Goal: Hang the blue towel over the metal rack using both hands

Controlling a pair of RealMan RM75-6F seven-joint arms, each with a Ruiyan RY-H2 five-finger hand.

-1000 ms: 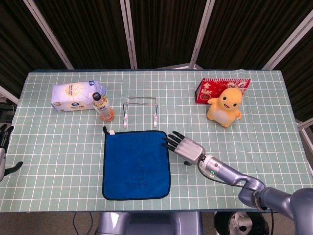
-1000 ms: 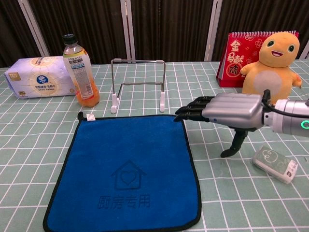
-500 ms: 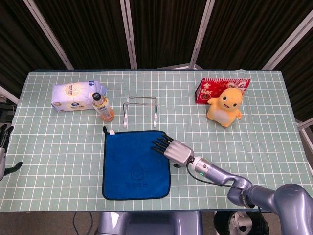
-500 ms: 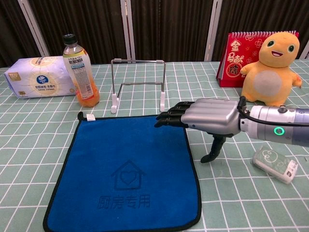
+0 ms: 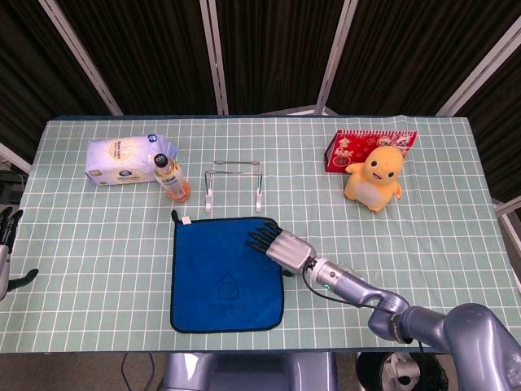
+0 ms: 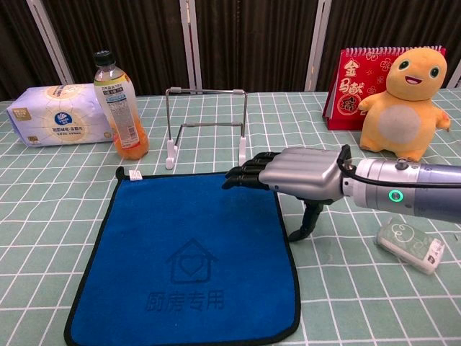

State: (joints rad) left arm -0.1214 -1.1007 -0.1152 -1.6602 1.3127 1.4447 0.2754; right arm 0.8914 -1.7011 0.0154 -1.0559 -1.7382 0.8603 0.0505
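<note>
The blue towel [image 5: 226, 273] [image 6: 189, 254] lies flat on the table, its far edge just in front of the metal rack [image 5: 234, 184] [image 6: 207, 125]. My right hand [image 5: 279, 243] [image 6: 288, 174] hovers palm down over the towel's far right corner, fingers stretched out and apart, thumb hanging down beside the towel's right edge. It holds nothing. My left hand [image 5: 6, 228] shows only at the far left edge of the head view, off the table and far from the towel; its fingers are too cut off to read.
An orange drink bottle [image 5: 170, 177] [image 6: 120, 105] stands left of the rack, with a white packet [image 5: 126, 159] [image 6: 54, 114] beyond it. A yellow plush toy [image 5: 374, 177] [image 6: 403, 104] and red calendar [image 5: 365, 149] sit at the back right. A small grey-green packet [image 6: 409, 244] lies near my right forearm.
My right hand has moved left, from beside the towel's right edge to over its far right corner. The towel and left hand have not moved.
</note>
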